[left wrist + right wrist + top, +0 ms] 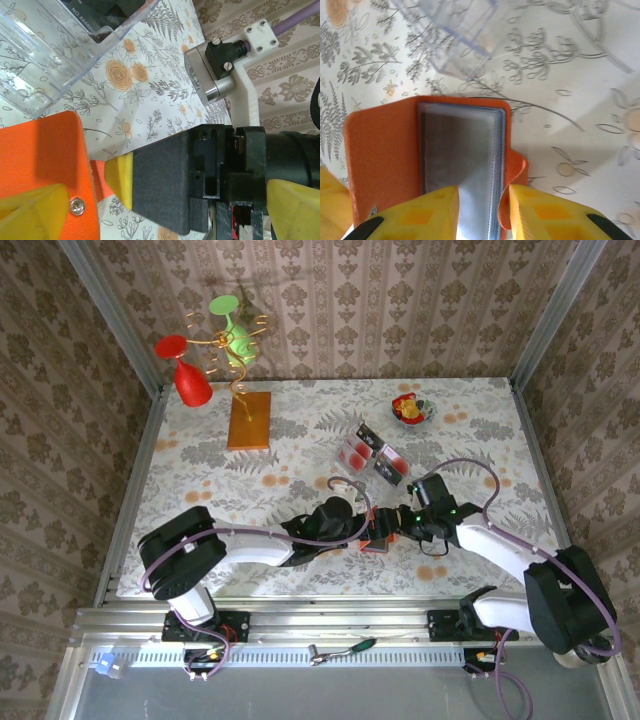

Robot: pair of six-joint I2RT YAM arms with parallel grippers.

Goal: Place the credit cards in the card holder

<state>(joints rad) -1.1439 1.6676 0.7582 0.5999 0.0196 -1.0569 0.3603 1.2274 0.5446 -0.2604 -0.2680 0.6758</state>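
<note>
Tabletop (580, 75); wrist view: card holder (385, 150) seemingly empty.

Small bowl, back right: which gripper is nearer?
Right. The right gripper is at the card holder, nearly straight in front of the bowl; the left gripper is across the holder, further left.

Open card holder (385, 150) lies at centre, orange cover toward nine o'clock, grey-blue sleeves (462, 150) facing up; right gripper (484, 212) at six o'clock, yellow fingers (420, 217) parted over the sleeves; clear tray (455, 35) at twelve o'clock on floral tablecloth (580, 100).
</note>
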